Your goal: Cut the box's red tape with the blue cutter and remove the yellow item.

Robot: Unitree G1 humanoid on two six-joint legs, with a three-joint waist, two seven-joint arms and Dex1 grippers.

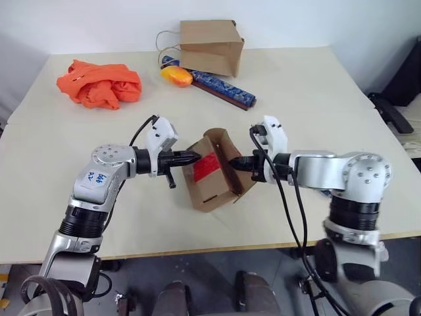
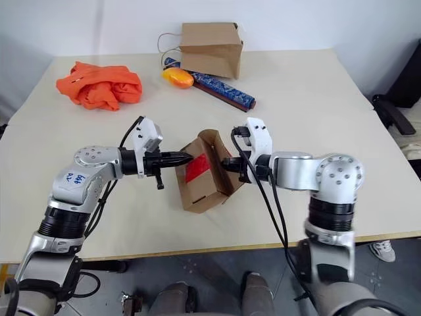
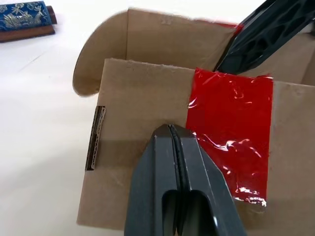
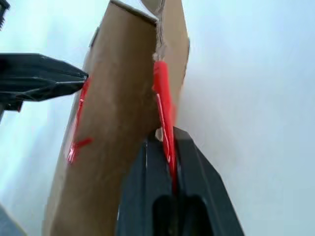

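Note:
The box point(image 1: 212, 187), a small brown carton, hangs tilted between my two grippers over the middle of the table point(image 1: 316, 99). One top flap stands open. The other flap carries the red tape point(image 1: 206, 166), wrinkled and glossy point(image 3: 231, 123). My left gripper point(image 1: 194, 157) is shut and holds nothing; its tip point(image 3: 170, 132) presses on the taped flap beside the tape. My right gripper point(image 1: 235, 162) is shut on the edge of the open flap, where a strip of red tape runs between its fingers point(image 4: 147, 187). The blue cutter and the yellow item are out of view.
At the back stand a brown paper bag with string handles point(image 1: 210, 45), an orange-yellow oval fruit-like thing point(image 1: 176, 76) and a long blue patterned rod point(image 1: 220, 87). An orange cloth bundle point(image 1: 100, 84) lies at the back left. A black chair point(image 1: 401, 99) is off the table's right edge.

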